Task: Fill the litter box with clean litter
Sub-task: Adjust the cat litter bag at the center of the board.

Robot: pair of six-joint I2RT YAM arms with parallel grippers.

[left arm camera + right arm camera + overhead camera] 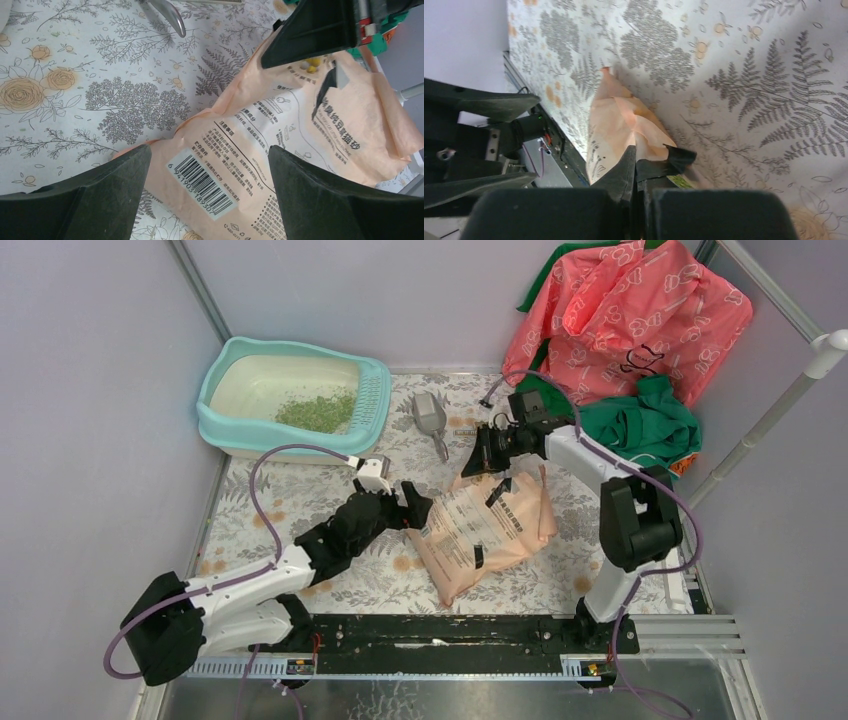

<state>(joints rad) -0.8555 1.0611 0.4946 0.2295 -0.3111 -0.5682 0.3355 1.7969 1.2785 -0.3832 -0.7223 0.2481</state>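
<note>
White links [250, 590], black joints [640, 525], lilac cables [300, 447]; left pincer [209, 155], right pincer [636, 167] black.

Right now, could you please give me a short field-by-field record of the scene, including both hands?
litter box: turquoise, cream pan, back left of the table
clean litter: small green patch in the pan, most of its floor bare
litter bag: peach, lying flat mid-table
scoop: grey, on the table between box and bag
left hand: open, fingers either side of the bag's barcode end, not gripping
right hand: shut, pinching the bag's far edge
</note>
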